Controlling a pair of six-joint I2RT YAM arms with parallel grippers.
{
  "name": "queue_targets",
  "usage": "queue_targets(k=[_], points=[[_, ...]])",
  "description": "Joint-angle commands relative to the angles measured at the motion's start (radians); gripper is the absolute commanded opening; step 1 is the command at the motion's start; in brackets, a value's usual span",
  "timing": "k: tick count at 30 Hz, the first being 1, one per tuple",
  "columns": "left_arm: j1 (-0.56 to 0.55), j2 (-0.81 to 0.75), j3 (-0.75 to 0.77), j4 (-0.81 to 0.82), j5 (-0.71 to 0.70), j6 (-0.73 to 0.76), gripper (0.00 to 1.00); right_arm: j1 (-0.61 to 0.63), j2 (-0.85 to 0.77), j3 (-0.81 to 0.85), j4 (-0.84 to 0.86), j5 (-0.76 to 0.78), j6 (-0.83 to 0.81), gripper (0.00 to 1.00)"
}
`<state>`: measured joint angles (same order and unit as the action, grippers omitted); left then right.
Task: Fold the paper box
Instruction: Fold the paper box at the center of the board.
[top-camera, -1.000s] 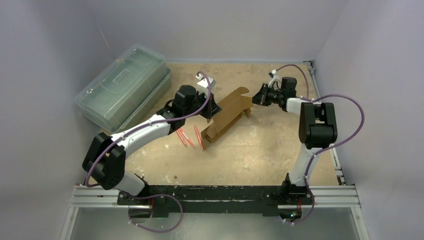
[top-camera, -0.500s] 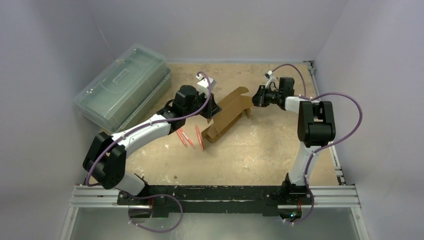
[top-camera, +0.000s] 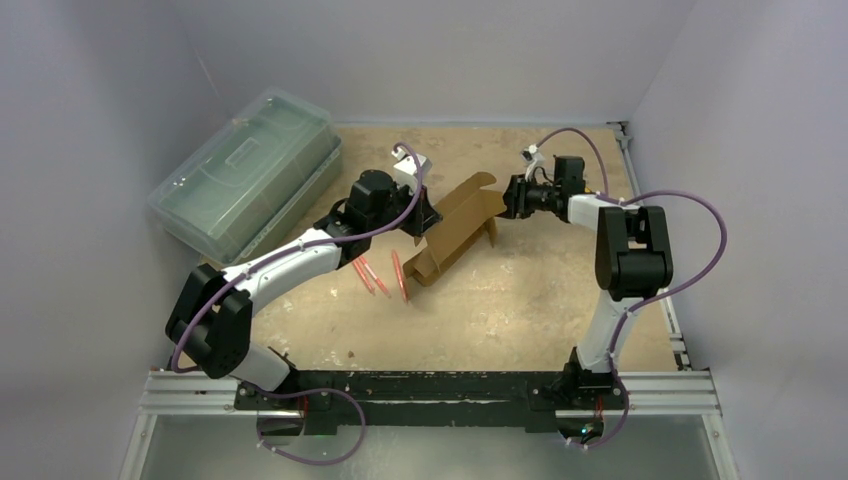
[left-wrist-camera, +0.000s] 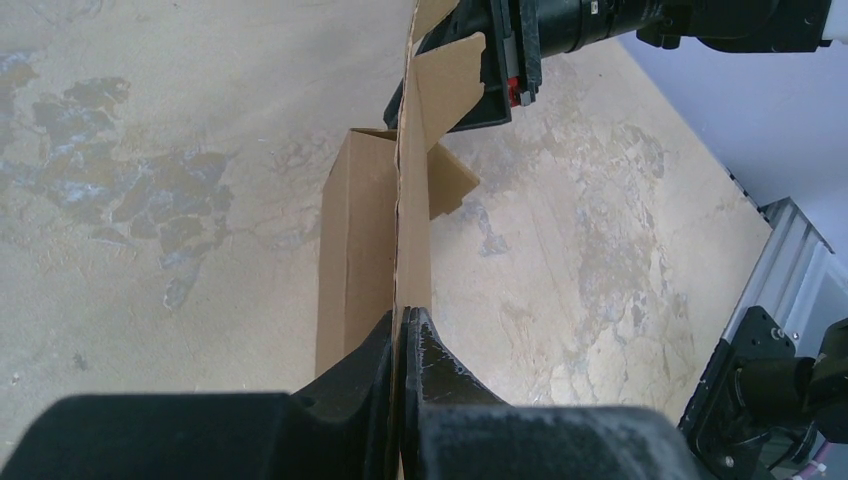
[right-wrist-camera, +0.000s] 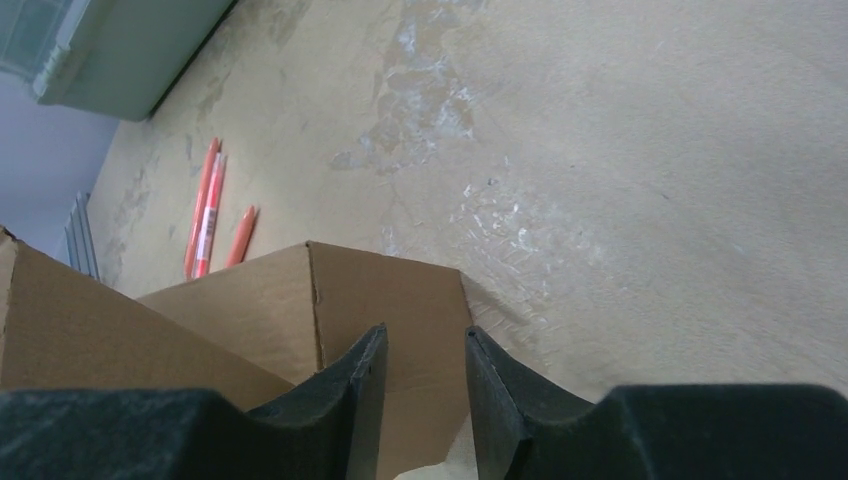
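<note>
Two roles: left gripper (left-wrist-camera: 403, 325) pinches paper box (top-camera: 455, 232) steady; right gripper (right-wrist-camera: 420, 345), jaws parted, should nudge upper-centre flap (left-wrist-camera: 450, 82) squarely

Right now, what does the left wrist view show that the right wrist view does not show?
Only the left wrist view: the left gripper shut on a panel edge of the paper box. Only the right wrist view: three orange sticks and a corner of the green case. Both: the box, the table and the right gripper, its jaws apart.
</note>
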<state>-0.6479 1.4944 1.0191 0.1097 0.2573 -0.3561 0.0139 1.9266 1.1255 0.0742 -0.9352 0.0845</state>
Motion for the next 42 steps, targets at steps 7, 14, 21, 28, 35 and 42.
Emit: queue_targets(k=[7,14,21,28,35,42], points=[[0.026,0.007,0.027,0.024,-0.005,-0.028,0.0,0.017,-0.039,0.015,-0.048,-0.038,-0.068,0.43],[0.061,0.014,0.015,0.061,0.051,-0.066,0.0,0.02,-0.031,0.021,-0.053,-0.051,-0.077,0.5],[0.094,0.04,0.018,0.061,0.104,-0.075,0.0,0.055,-0.011,0.059,-0.058,-0.007,-0.069,0.49],[0.14,0.051,0.018,0.055,0.139,-0.081,0.0,0.093,0.017,0.132,-0.115,0.048,-0.072,0.48],[0.195,0.072,0.024,0.044,0.151,-0.074,0.0,0.116,0.041,0.191,-0.162,0.08,-0.078,0.48],[0.234,0.101,0.022,0.05,0.144,-0.073,0.0,0.141,0.058,0.207,-0.183,0.141,-0.078,0.47]])
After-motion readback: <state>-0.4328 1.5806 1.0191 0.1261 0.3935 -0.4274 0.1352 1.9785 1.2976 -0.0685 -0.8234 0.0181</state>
